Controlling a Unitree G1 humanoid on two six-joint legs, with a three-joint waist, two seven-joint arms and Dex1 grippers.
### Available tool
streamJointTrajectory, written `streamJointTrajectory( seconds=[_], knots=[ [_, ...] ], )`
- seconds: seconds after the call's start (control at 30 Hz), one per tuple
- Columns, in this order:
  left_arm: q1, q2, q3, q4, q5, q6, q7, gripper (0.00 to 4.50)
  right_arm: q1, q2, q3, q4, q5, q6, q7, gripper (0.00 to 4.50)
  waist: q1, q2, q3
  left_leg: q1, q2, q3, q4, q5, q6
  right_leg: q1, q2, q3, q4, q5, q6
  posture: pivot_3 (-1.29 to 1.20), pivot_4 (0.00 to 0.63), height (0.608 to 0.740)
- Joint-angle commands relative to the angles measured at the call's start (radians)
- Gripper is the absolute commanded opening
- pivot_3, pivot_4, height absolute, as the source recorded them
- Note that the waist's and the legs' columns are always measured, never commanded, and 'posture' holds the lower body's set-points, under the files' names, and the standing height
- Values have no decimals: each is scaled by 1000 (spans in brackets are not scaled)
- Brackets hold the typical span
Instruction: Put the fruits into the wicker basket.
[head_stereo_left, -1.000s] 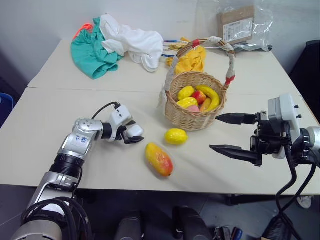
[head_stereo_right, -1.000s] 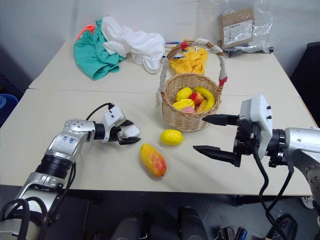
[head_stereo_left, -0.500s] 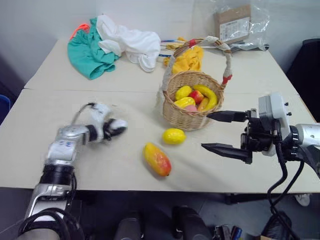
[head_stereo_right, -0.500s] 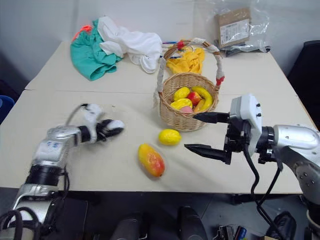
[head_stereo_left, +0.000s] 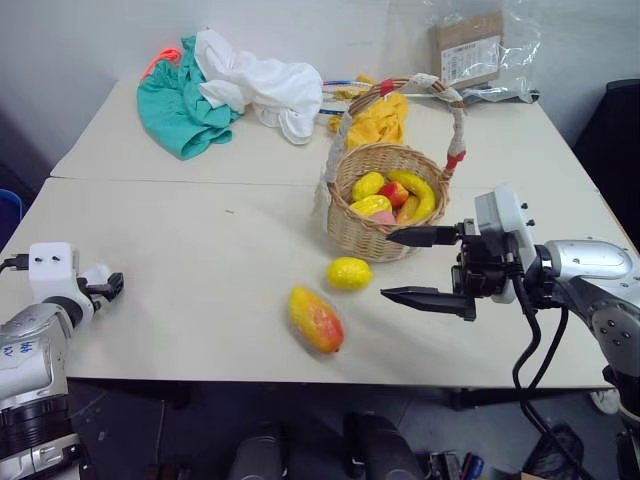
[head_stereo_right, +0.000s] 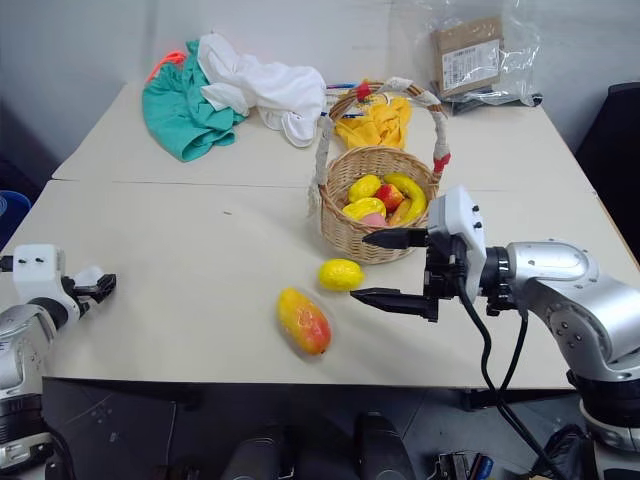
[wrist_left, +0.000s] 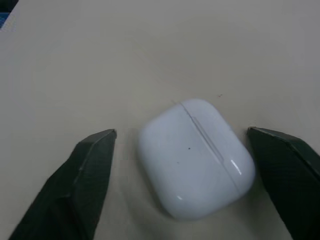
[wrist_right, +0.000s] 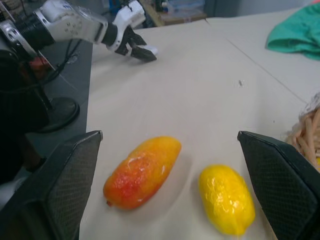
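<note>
An orange-red mango (head_stereo_left: 316, 319) and a yellow lemon (head_stereo_left: 349, 272) lie on the table in front of the wicker basket (head_stereo_left: 352, 228), which holds several yellow and red fruits. My right gripper (head_stereo_left: 386, 266) hovers open just right of the lemon, pointing left at it. In the right wrist view the mango (wrist_right: 142, 172) and the lemon (wrist_right: 226, 199) lie between its spread fingers (wrist_right: 60, 190). My left gripper (head_stereo_left: 108, 288) is at the table's far left edge. It stands open around a small white case (wrist_left: 195, 157) resting on the table, its fingers clear of the case.
Teal and white clothes (head_stereo_left: 220, 85) are piled at the back left. A yellow cloth (head_stereo_left: 380, 118) lies behind the basket. A cardboard box in plastic (head_stereo_left: 472, 48) sits at the back right. A seam (head_stereo_left: 200, 181) crosses the table.
My left arm swung far left to the table's edge with the white case, then opened around it. My right gripper moved a little left toward the lemon.
</note>
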Motion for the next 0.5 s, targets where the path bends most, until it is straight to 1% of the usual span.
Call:
streamJointTrajectory(
  seconds=[0.03, 0.17, 0.27, 0.3, 0.33, 0.37, 0.4, 0.43, 0.5],
  knots=[
    [59, 35, 64, -76, -58, 42, -62, 4482, -2, 2, -17, -17, 3, -20, 22, 4500, -3, 0, 0, 0, 0, 0, 0, 0, 0, 0, 0, 0, 0, 0, 0, 0, 150, 740],
    [112, 130, 123, -201, -218, 10, -307, 4482, 11, -1, -26, -22, 3, -13, 28, 4500, 1, -1, 0, -3, 2, 0, -1, -1, -1, -3, 1, -1, 0, -1, -2, 0, 150, 740],
    [183, 246, 113, -346, -359, -42, -598, 4482, 22, -26, -42, -24, 11, -6, 54, 4500, 4, -1, 0, -4, 1, -2, 0, -2, -4, -3, 0, -2, -1, -2, -3, 0, 150, 740],
    [185, 284, 91, -376, -399, -59, -682, 4482, 23, -35, -47, -20, 11, -5, 65, 4500, 5, -1, 0, -4, 1, -2, 0, -3, -6, -3, -1, -3, -2, -2, -4, 0, 150, 740],
    [173, 318, 57, -388, -423, -75, -743, 4482, 23, -42, -49, -14, 7, -7, 73, 4500, 4, 0, 0, -4, 0, -2, 0, -3, -6, -3, -2, -3, -2, -4, -7, 0, 150, 740],
    [136, 349, -5, -388, -435, -92, -794, 4482, 21, -47, -52, -8, 3, -8, 78, 4500, 4, 2, 1, -4, -1, -2, -1, -3, -5, -2, -4, -3, -3, -5, -9, 0, 150, 740],
    [98, 370, -61, -383, -439, -109, -826, 4482, 21, -51, -54, -3, 1, -8, 80, 4500, 4, 4, 1, -4, -3, -2, -1, -3, -4, -2, -5, -3, -3, -9, -16, 0, 150, 740],
    [39, 386, -143, -372, -426, -133, -858, 4482, 19, -54, -56, 1, -1, -7, 82, 4500, 3, 4, 1, -4, -3, -1, -1, -3, -3, -1, -6, -3, -3, -11, -20, 0, 150, 740],
    [-82, 402, -321, -351, -371, -204, -944, 4482, 24, -61, -64, 1, -5, -5, 81, 4500, 4, 4, 1, -3, -4, -1, -1, -2, -2, 0, -6, -3, -2, -10, -19, 0, 150, 740]
  ],
)
